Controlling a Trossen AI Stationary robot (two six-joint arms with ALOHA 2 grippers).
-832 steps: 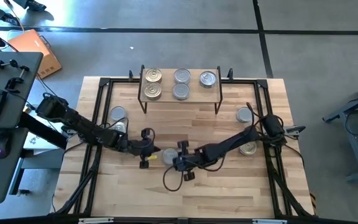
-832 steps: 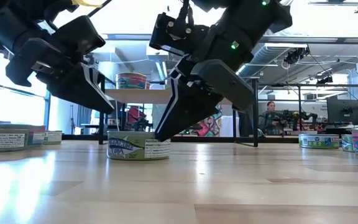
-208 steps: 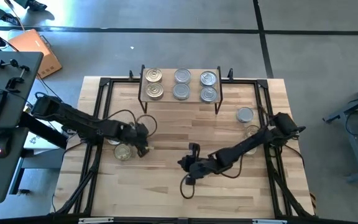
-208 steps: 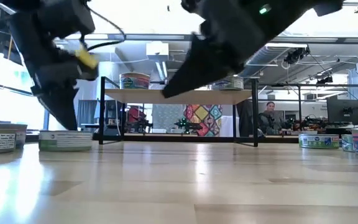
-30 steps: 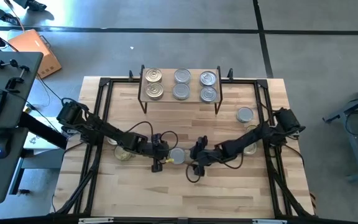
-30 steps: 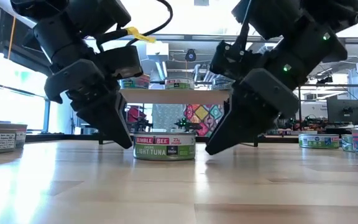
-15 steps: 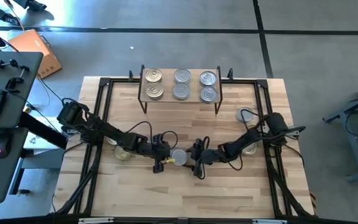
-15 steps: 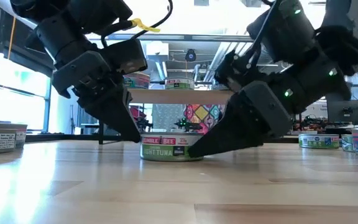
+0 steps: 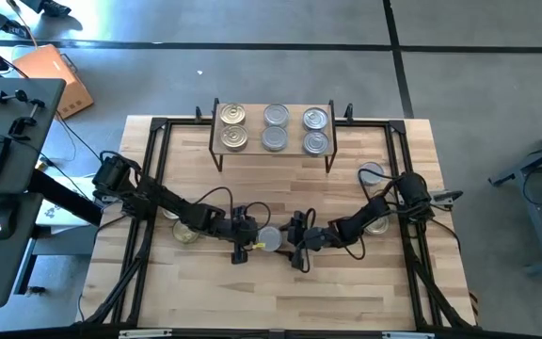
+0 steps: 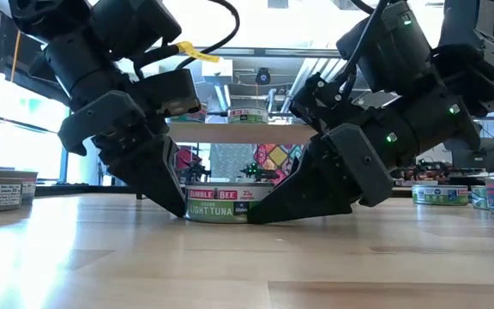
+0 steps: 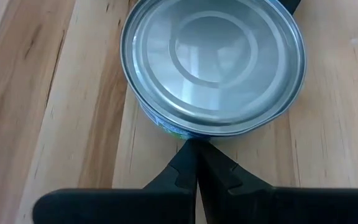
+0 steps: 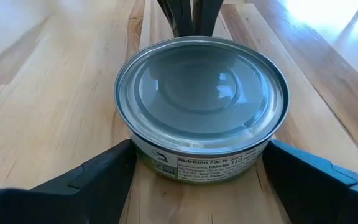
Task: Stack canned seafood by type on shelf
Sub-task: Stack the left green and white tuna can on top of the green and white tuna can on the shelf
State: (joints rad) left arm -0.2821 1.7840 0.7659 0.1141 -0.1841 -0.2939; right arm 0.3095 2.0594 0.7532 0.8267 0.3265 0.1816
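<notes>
Where the counter [image 9: 280, 292] lay bare nearest us, nothing stood; a little farther in, at its middle, sat the light tuna tin [image 10: 222, 202], flat on its base with the silvery lid up. The right gripper [image 12: 194, 171] had its fingers spread wide to either side of the tin, low against the wall. The left gripper [image 11: 196, 163] had its fingers pressed together, their tips against the tin's opposite side. We judged the tin rigid and fairly heavy for its size, with a smooth, slippery label, so the curved side wall below the rim seemed the place to squeeze. Other tins [image 9: 184, 231] waited at the counter's sides, and six more stood on the shelf [image 9: 273, 128] at the far edge.
</notes>
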